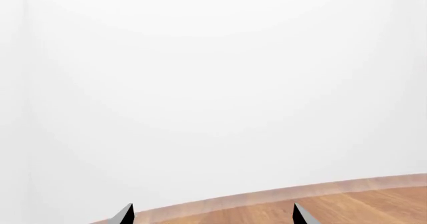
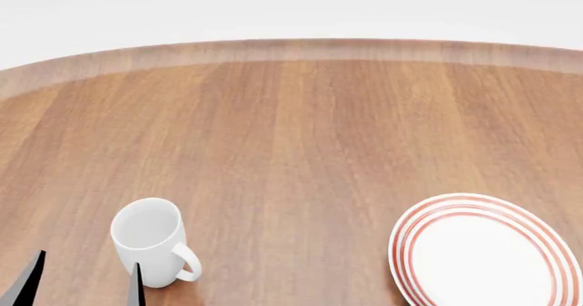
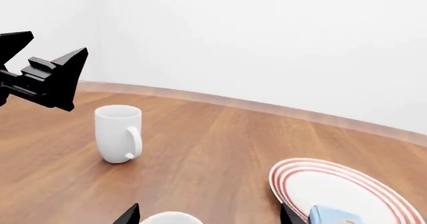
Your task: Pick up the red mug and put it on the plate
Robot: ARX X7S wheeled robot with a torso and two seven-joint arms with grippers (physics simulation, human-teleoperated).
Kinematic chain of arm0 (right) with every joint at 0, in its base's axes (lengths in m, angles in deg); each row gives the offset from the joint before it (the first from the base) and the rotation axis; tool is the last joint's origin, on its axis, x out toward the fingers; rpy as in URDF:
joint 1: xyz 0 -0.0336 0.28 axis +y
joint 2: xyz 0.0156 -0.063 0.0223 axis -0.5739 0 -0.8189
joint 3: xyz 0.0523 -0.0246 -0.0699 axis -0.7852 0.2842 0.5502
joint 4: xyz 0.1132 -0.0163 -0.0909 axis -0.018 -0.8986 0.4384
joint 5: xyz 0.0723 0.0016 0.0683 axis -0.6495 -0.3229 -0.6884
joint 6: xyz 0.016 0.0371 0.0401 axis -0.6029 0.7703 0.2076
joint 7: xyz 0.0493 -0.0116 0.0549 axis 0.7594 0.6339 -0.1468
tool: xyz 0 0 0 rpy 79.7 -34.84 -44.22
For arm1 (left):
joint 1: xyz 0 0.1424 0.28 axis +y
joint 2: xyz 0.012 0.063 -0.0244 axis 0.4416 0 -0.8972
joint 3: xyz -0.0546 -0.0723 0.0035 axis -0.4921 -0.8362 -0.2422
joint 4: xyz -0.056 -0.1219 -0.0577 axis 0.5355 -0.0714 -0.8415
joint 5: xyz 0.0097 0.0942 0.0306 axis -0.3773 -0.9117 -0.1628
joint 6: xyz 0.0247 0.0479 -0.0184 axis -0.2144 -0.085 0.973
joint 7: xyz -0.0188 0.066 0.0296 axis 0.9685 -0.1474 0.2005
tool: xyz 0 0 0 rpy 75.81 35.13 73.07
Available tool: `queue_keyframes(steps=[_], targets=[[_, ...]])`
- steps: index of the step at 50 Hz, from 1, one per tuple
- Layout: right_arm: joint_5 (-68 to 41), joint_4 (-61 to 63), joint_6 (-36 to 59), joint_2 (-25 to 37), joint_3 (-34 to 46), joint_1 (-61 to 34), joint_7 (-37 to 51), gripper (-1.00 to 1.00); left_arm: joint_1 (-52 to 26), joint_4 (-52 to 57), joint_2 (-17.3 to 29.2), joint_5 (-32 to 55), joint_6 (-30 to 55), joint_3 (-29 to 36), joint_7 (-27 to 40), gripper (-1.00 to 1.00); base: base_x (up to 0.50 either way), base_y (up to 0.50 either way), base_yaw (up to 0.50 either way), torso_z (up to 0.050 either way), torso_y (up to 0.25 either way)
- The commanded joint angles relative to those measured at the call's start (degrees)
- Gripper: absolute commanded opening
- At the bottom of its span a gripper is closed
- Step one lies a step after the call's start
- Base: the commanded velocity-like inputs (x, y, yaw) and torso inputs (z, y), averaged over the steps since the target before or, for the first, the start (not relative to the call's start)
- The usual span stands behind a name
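Wooden table (image 2: 301, 128) – round edge, white wall behind. Plate (image 2: 414, 217) lies flat on the robot's right, cut off by the head view's edge; a small light-blue box (image 3: 333, 217) stands on the table in front of it. White mug (image 2: 149, 241) upside down on the left, mouth down, handle towards the plate. Left gripper (image 1: 213, 215) spread wide, raised and pointed towards the wall. Right gripper (image 3: 209, 216) also spread – a white rim (image 3: 170, 217) shows between its fingertips; cannot tell whether that's the red mug.
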Motion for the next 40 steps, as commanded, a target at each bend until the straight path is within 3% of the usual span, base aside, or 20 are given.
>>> queue_keyframes(steps=[1, 40], targets=[[-0.2, -6.4, -3.6, -1.3, 1.6, -1.2, 0.0, 1.00, -0.1, -0.1, 0.1, 0.0, -0.2, 0.2, 0.1, 1.00, 0.00, 0.00, 0.00, 0.000, 0.000], [-2.5, -14.1, -9.1, -2.6, 4.8, -2.8, -1.1, 1.00, -0.2, 0.1, 0.5, 0.1, 0.2, 0.7, 0.7, 1.00, 0.00, 0.00, 0.00, 0.000, 0.000]])
